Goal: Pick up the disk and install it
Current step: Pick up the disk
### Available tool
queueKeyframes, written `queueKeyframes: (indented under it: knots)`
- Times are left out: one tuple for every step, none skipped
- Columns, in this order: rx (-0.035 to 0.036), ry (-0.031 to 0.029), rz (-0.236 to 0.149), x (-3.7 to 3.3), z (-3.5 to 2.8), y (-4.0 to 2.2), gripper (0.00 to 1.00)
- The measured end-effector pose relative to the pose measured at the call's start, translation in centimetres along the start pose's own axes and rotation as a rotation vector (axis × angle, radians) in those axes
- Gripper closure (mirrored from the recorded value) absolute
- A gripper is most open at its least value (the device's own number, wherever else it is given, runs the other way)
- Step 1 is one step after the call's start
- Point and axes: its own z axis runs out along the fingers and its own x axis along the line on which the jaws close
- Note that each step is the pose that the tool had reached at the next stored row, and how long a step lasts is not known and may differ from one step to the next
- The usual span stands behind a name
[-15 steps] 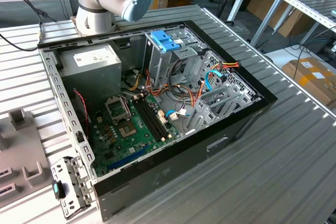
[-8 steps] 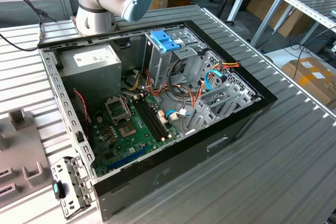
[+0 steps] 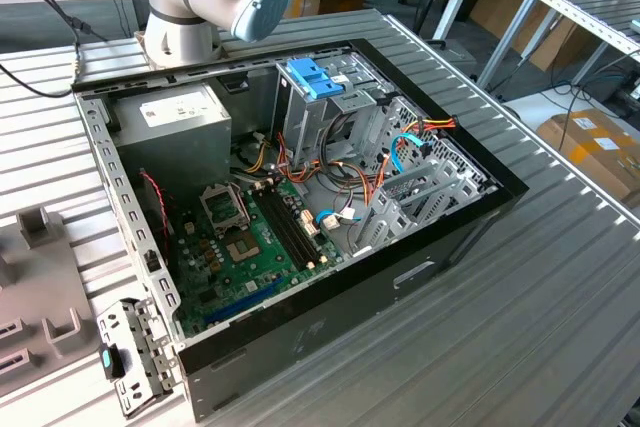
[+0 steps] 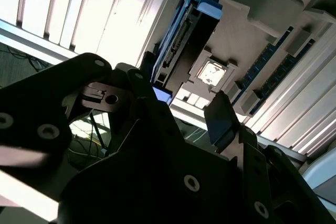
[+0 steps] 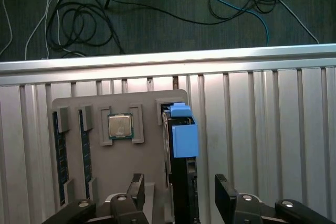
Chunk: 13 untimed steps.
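Note:
The disk (image 5: 181, 145) stands on edge in a slot of a grey parts tray (image 5: 147, 156), with its light-blue caddy rail on top. In the first wrist view my gripper (image 5: 181, 195) is open and straddles the disk's near end. One of its fingers (image 5: 136, 187) is on each side, with a gap to the disk on both. In the second wrist view the disk (image 4: 178, 40) runs away from the dark gripper (image 4: 184, 100), beyond the fingertips (image 4: 220, 119).
The tray also holds a processor chip (image 5: 119, 126) and memory sticks (image 5: 59, 150). The tray (image 3: 35, 287) lies at the exterior view's left, beside the open computer case (image 3: 300, 197). That case has a drive cage with a blue latch (image 3: 315, 77), a power-supply box (image 3: 170, 122) and a motherboard (image 3: 250, 237).

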Motion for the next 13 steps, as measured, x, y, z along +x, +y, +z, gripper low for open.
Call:
queueKeyframes:
  knots:
    - [0.0, 0.0, 0.0, 0.0, 0.0, 0.0, 0.34]
    - [0.0, 0.0, 0.0, 0.0, 0.0, 0.0, 0.34]
    - [0.0005, -0.0002, 0.0, 0.0, 0.06, 0.01, 0.34]
    - [0.0009, -0.0006, 0.0, 0.0, 0.21, 0.03, 0.34]
    - [0.0006, -0.0008, 0.0, 0.0, 0.52, 0.05, 0.34]
    - [0.0007, -0.0008, -0.001, 0.0, 0.71, 0.06, 0.34]
    - [0.0007, -0.0008, -0.001, 0.0, 0.88, 0.06, 0.34]
    - [0.0006, -0.0008, -0.001, 0.0, 1.19, 0.07, 0.34]
    - [0.0007, -0.0008, -0.001, 0.0, 1.37, 0.07, 0.34]
    - [0.0007, -0.0008, -0.001, 0.0, 1.54, 0.07, 0.34]
    - [0.0006, -0.0008, -0.001, 0.0, 1.82, 0.08, 0.34]
    - [0.0005, -0.0007, -0.002, -0.01, 2.18, 0.08, 0.34]
    - [0.0006, -0.0008, -0.002, -0.01, 2.51, 0.09, 0.34]
